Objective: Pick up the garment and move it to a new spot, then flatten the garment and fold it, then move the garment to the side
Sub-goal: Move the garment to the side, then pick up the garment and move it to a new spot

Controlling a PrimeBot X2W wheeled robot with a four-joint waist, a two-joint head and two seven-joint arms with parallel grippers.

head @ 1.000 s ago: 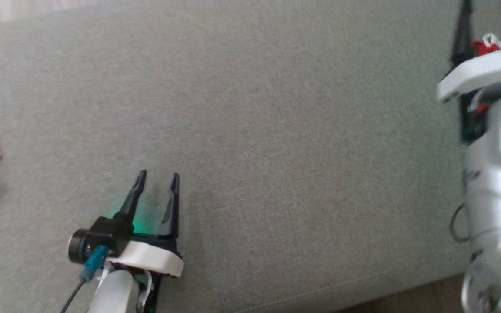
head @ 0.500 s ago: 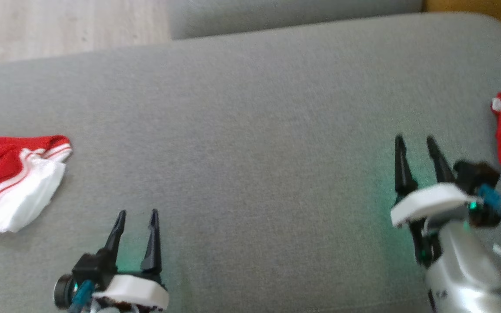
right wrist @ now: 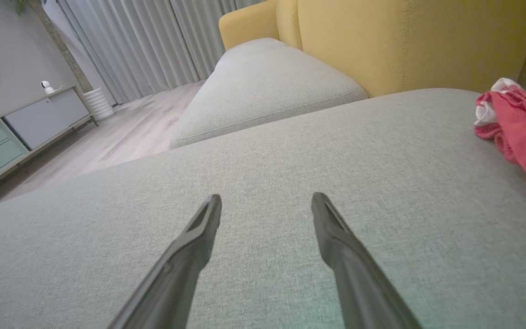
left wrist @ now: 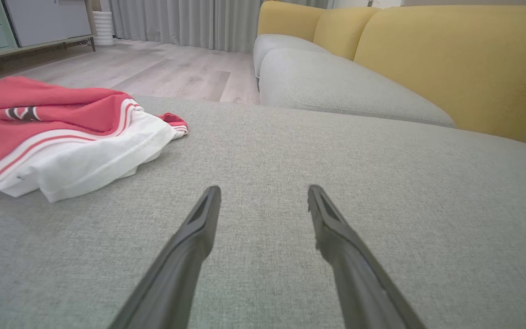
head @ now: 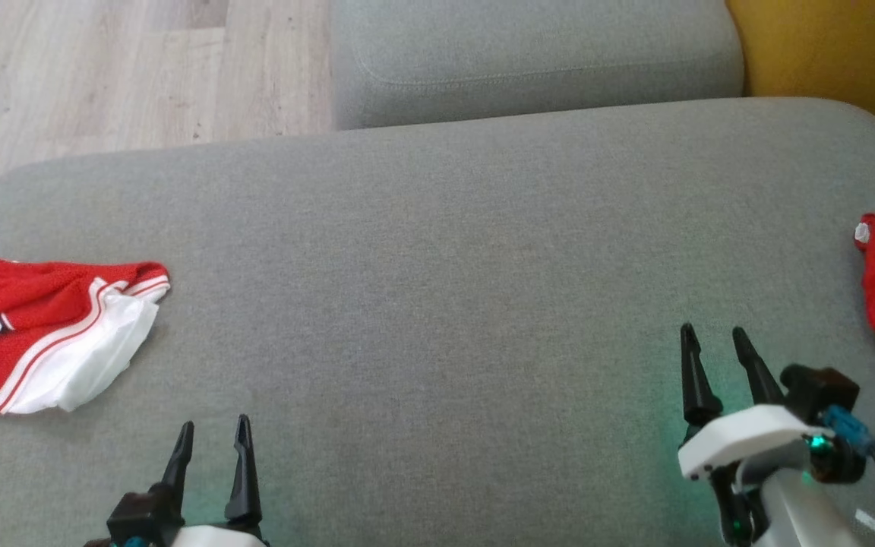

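On the sofa cushion (head: pixel 437 251), the garment (head: pixel 50 334) lies apart from the left claw (head: pixel 213 422), leftward; that and the right claw (head: pixel 712 330) gape empty

**Both grippers low, fingers parted**

The left gripper (head: pixel 213 422), two long dark tapered fingers on a black base, sits at lower left of the head view, fingers pointing up and spread, holding nothing. The right gripper (head: pixel 712 330), likewise parted and empty, sits higher at lower right, leaning slightly left above its white plastic wrist collar (head: pixel 741 444).
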